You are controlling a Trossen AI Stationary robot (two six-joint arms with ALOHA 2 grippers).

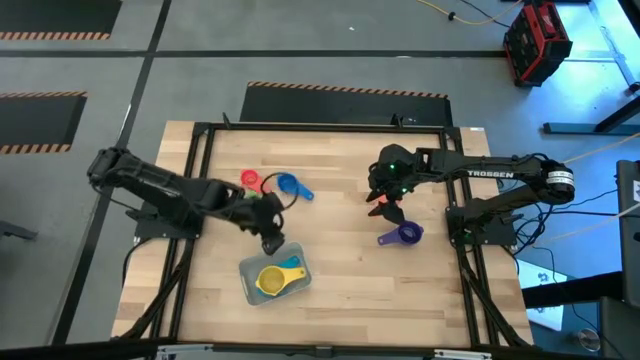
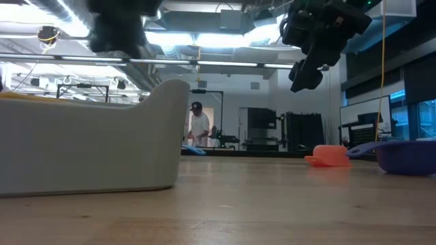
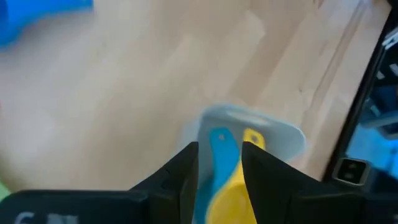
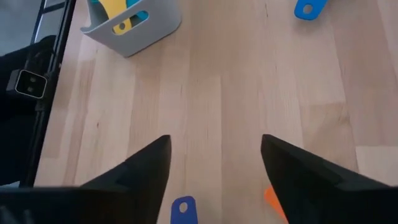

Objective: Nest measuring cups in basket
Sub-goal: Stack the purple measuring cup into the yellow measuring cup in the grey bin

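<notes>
**Two cups in the basket, five out on the table**

Closest to the table-level camera stood the pale grey-blue basket (image 2: 95, 139), its rounded wall filling the left of that view. Seen from overhead, the basket (image 1: 249, 283) sat near the front edge of the wooden table (image 1: 340, 280), left of centre, and held a yellow measuring cup (image 1: 270, 281) with a teal measuring cup (image 1: 292, 267) lying beneath it, handles pointing toward the rear right corner. Directly behind the basket hung the left gripper (image 1: 271, 240), its dark fingers (image 3: 180, 180) parted and holding nothing, with the teal and yellow handles showing in the gap between them.

Farther back, a red measuring cup, a blue measuring cup and a green one lay near each other on the table, close to the left arm. On the right side, a purple measuring cup (image 1: 407, 234) rested on the wood, with an orange measuring cup (image 1: 379, 210) just behind it and partly hidden by the right arm. Above that pair hovered the right gripper (image 1: 392, 208), raised off the table, fingers (image 4: 149, 165) spread wide and empty. Across the room beyond the table, a person (image 2: 198, 126) in a white top stood at a bench.
</notes>
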